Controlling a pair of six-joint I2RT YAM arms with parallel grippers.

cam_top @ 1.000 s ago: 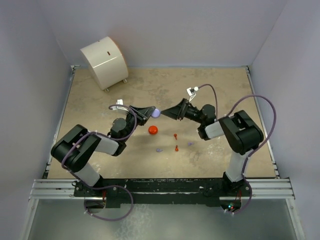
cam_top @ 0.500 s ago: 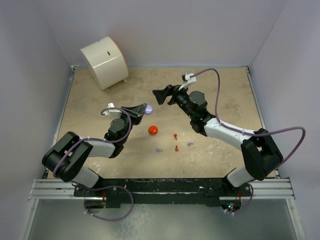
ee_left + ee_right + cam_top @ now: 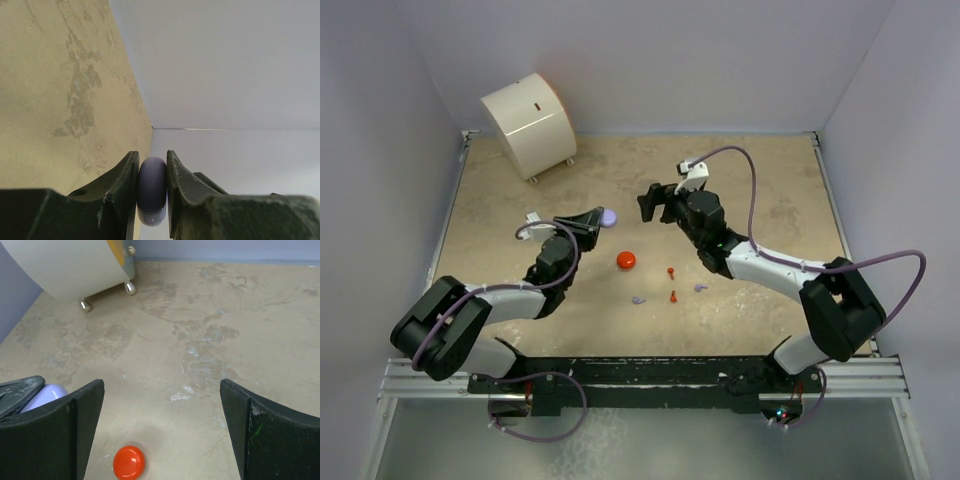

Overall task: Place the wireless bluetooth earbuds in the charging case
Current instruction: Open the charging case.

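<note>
My left gripper (image 3: 603, 217) is shut on a round lilac charging case (image 3: 609, 216), held edge-on between the jaws in the left wrist view (image 3: 152, 187). My right gripper (image 3: 656, 201) is open and empty, just right of that case and above the table. Its wrist view shows the lilac case (image 3: 44, 395) at the left and a round red-orange case (image 3: 128, 462) below; the red-orange case lies on the table in the top view (image 3: 626, 260). Two red-orange earbuds (image 3: 670, 271) (image 3: 674, 296) and two lilac earbuds (image 3: 638, 299) (image 3: 701, 287) lie loose near the table's middle.
A white cylindrical container (image 3: 528, 122) on small feet stands at the back left, also in the right wrist view (image 3: 70, 265). Grey walls close the table on three sides. The table top (image 3: 770, 190) is beige and mottled.
My right gripper has drawn back from the lilac case, swung toward the back and stayed wide open. My left gripper has carried the lilac case a little left and back.
</note>
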